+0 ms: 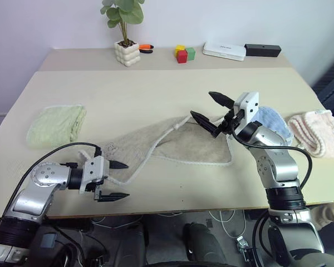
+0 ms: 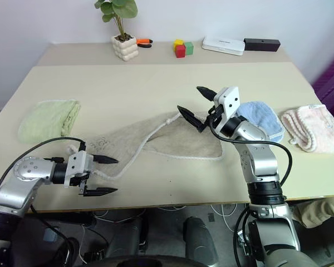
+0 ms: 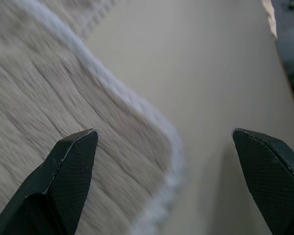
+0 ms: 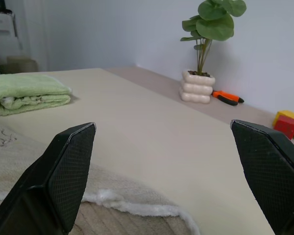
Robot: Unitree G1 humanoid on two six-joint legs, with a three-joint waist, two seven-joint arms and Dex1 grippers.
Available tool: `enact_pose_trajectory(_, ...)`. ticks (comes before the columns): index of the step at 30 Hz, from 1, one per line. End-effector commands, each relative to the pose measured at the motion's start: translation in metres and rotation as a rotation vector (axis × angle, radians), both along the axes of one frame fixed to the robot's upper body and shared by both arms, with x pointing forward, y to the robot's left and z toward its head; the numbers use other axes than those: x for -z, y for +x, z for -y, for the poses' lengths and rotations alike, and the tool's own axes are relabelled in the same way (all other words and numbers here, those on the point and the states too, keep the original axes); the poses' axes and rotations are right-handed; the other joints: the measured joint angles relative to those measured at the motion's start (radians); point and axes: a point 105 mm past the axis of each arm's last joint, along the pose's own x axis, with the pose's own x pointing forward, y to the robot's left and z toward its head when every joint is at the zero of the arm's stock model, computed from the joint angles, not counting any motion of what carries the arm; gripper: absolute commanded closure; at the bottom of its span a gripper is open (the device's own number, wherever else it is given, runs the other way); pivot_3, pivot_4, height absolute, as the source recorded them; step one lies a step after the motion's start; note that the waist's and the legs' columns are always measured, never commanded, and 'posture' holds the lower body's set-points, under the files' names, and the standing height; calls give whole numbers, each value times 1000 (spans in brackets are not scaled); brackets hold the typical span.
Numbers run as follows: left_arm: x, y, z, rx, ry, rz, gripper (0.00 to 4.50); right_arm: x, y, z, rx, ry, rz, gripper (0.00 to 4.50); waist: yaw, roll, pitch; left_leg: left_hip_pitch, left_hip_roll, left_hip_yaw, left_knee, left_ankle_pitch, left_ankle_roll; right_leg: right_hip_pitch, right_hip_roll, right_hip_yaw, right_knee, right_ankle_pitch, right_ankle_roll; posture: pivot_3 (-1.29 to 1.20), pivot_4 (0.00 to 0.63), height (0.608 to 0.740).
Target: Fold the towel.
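While the towel (image 1: 178, 142) lies partly doubled over in the middle of the tabletop (image 1: 156, 89), I judge the fold only begun: one flap has come across toward my right, its whitish edging running in a loose diagonal, and the outline is uneven rather than a tidy rectangle. The corner nearest my left side trails toward the front edge, with the small dark embroidered mark showing near it.

My left end effector (image 1: 116, 181) hangs low just beside that near corner, fingers spread wide and holding nothing; from its wrist view the edging curves right between the two fingertips, so it looks placed to take that edge. My right end effector (image 1: 211, 111) is raised above the far right part of the towel, also wide apart and empty, pointing across the tabletop toward the plant pot (image 1: 127, 53).

What is left, as I read it: grasp the loose corners, bring the cloth over itself squarely, and flatten it. The pale green towel (image 1: 57, 125) on my left, and the light blue towel (image 1: 273, 123) and pink towel (image 1: 317, 132) on my right, already sit folded and well clear.
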Motion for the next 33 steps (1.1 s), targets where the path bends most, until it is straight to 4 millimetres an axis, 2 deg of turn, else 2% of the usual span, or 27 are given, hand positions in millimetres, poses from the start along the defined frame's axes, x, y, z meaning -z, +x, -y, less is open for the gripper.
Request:
enact_pose_trajectory(1,11,2,-7,-7,74,10,882,-15,-6,0,-4,7,63,0,2,0,0,0,0,0,0,0,0,0,0,0,0,0,0,0,150,740)
enact_pose_trajectory(8,12,7,-3,-31,71,29,4323,-13,-8,-1,-5,8,58,0,4,2,-1,2,0,0,1,0,0,2,0,0,1,0,0,0,150,740)
enact_pose_trajectory(13,8,12,-5,-49,70,61,4423,-16,-10,-2,-4,6,75,0,3,2,-1,2,0,0,1,0,0,2,0,0,1,0,0,0,150,740)
enact_pose_trajectory(17,-4,20,-8,-98,-5,85,4423,-16,-10,-1,0,3,75,0,4,2,-1,2,0,0,1,0,0,2,0,0,1,0,0,0,150,740)
enact_pose_trajectory(21,-49,42,-16,-244,-259,119,4423,-15,-10,0,7,-7,74,0,4,1,-1,1,0,0,1,0,0,1,0,0,1,0,0,0,150,740)
enact_pose_trajectory(25,-84,49,-31,-306,-411,143,4423,-7,-8,0,12,-68,58,0,2,1,-1,1,0,-1,2,0,0,2,1,-1,1,0,1,0,150,740)
enact_pose_trajectory(30,-109,48,-48,-341,-510,159,4423,-3,0,4,53,-158,84,0,-2,1,-1,1,0,-1,1,0,0,2,1,-1,1,0,1,0,150,740)
enact_pose_trajectory(33,-116,45,-54,-354,-538,177,4423,8,6,9,83,-244,69,0,-1,1,-1,1,0,-1,1,0,0,1,2,-1,1,0,1,0,150,740)
